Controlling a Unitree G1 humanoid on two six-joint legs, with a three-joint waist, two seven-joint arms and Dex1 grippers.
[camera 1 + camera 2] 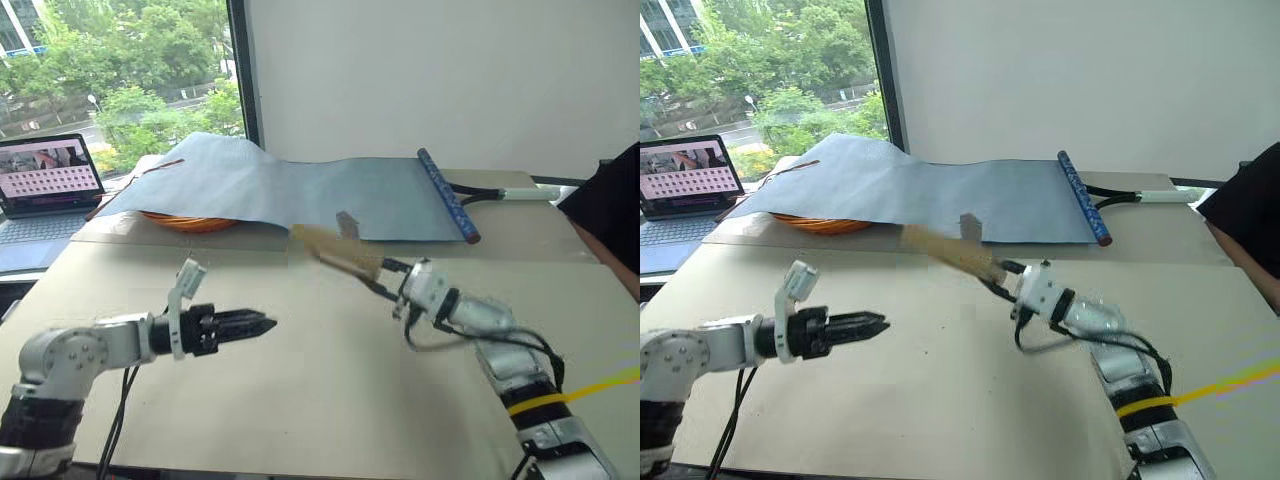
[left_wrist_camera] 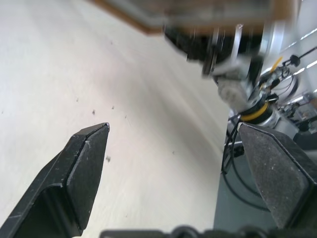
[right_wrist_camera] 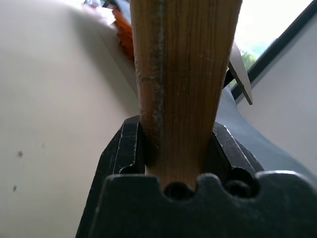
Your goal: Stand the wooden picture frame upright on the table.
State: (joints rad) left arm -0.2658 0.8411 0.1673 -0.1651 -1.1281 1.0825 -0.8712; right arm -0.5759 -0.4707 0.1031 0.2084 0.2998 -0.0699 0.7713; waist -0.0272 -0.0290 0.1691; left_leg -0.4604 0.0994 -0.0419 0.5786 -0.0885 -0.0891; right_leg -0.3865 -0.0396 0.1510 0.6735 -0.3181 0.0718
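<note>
The pale table bears a grey-blue mat and laptop.

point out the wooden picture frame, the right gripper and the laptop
wooden picture frame [image 3: 184, 74], right wrist view, on its light-wood edge
right gripper [image 3: 178, 148], right wrist view, between the fingertips clamping the frame
laptop [image 1: 48, 170], left eye view, on its screen

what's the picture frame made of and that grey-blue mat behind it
The wooden picture frame, clamped in the right gripper, looks like light unpainted wood: warm tan with grain lines running along its edge, matte rather than glossy. The grey-blue mat seems to be a thin, flexible sheet, perhaps cloth or soft plastic: it drapes in a hump over something orange and ends in a dark roll.
</note>
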